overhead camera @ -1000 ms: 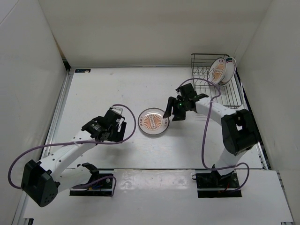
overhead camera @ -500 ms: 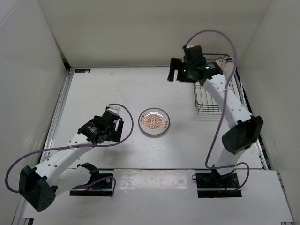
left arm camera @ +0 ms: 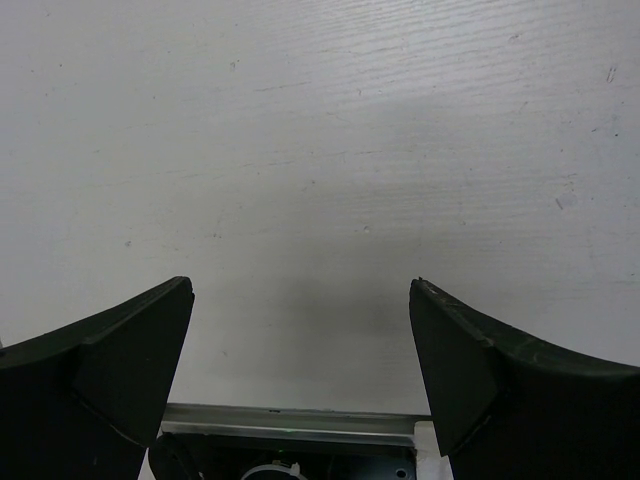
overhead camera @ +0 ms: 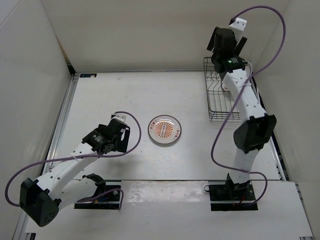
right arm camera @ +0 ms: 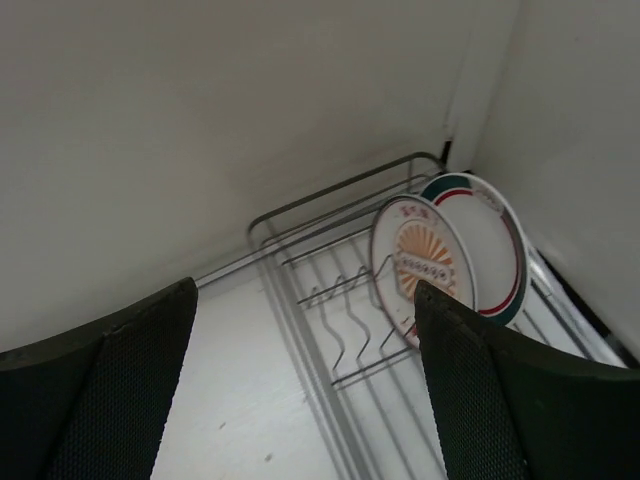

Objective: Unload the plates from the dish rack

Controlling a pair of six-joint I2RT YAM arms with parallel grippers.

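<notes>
Setting: a robot test cell in a lab, not a home kitchen. We record a white table (overhead camera: 115, 95) boxed in by plain white panel walls (overhead camera: 150, 30). The left arm (overhead camera: 65, 170) and right arm (overhead camera: 247, 105) are bolted at its near edge on black base plates (overhead camera: 100, 197). Loose purple cables (overhead camera: 274, 35) loop off each arm, and a metal rail (overhead camera: 63, 120) runs along the table's left side. Kitchenware noted: a black wire dish rack (overhead camera: 220, 107) and a patterned plate (overhead camera: 165, 130), set on the bare tabletop.
</notes>
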